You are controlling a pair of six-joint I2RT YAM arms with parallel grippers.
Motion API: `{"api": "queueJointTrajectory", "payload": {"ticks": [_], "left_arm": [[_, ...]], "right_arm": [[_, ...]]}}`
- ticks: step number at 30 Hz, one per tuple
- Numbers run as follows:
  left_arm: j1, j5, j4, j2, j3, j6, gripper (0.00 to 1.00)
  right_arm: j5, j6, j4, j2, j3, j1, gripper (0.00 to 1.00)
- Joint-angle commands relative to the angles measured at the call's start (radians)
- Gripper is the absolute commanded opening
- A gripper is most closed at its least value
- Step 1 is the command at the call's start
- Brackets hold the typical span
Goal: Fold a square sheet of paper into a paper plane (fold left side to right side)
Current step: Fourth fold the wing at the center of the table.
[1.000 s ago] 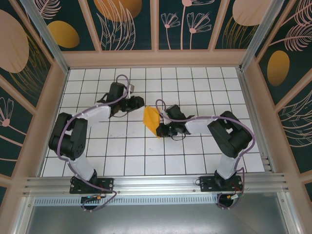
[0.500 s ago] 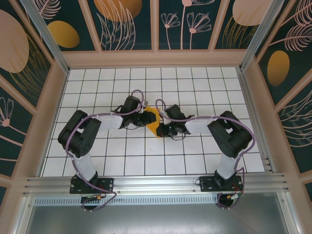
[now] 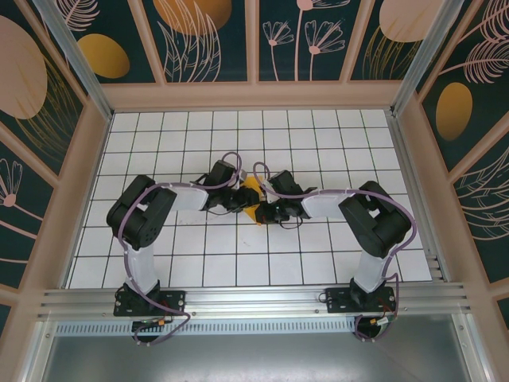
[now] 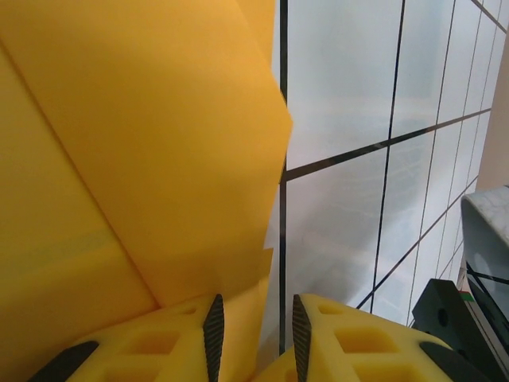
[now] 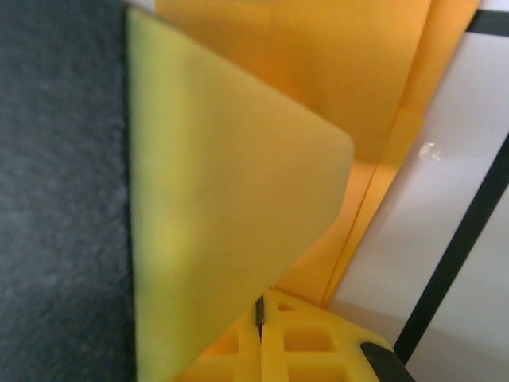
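Note:
The square sheet of paper point(image 3: 253, 191), orange-yellow and folded to a pointed shape, stands partly lifted off the white tiled floor at the centre, between both grippers. My left gripper point(image 3: 238, 199) is at its left side. In the left wrist view this gripper point(image 4: 253, 318) is open, and a lower edge of the paper point(image 4: 159, 143) lies in the gap by the left pad. My right gripper point(image 3: 265, 208) is at the sheet's right edge. In the right wrist view its pads point(image 5: 259, 310) are pressed together, and a yellow finger of my left gripper shows close in front of them.
The tiled floor point(image 3: 318, 255) is boxed in by printed walls with wooden frames point(image 3: 254, 95). An aluminium rail point(image 3: 254, 298) runs along the near edge by the arm bases. A black part of the right arm point(image 4: 457, 318) sits close to the right of my left fingers.
My left arm has swung right from about two tiles away, bringing its gripper to the paper's left edge. The right gripper and the paper have stayed put.

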Motion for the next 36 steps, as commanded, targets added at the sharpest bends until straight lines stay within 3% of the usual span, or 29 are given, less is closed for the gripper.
{"api": "queueJointTrajectory", "payload": {"ticks": [1,13,24,31,36], "left_arm": [[0.001,-0.099,-0.094,0.048,0.063,0.062,0.32],[0.115,-0.156,-0.2,0.146,0.252,0.165,0.31],[0.197,-0.123,-0.28,0.281,0.478,0.238,0.34],[0.21,-0.15,-0.318,0.125,0.457,0.283,0.41],[0.207,-0.105,-0.278,-0.035,0.321,0.278,0.41]], "right_arm": [[0.106,-0.024,-0.203,0.048,-0.038,0.004,0.0],[0.123,-0.034,-0.226,0.047,-0.043,0.013,0.0],[0.115,-0.034,-0.225,0.042,-0.044,0.013,0.0],[0.101,-0.033,-0.212,0.044,-0.038,0.012,0.0],[0.109,-0.038,-0.214,0.038,-0.031,0.003,0.0]]}}
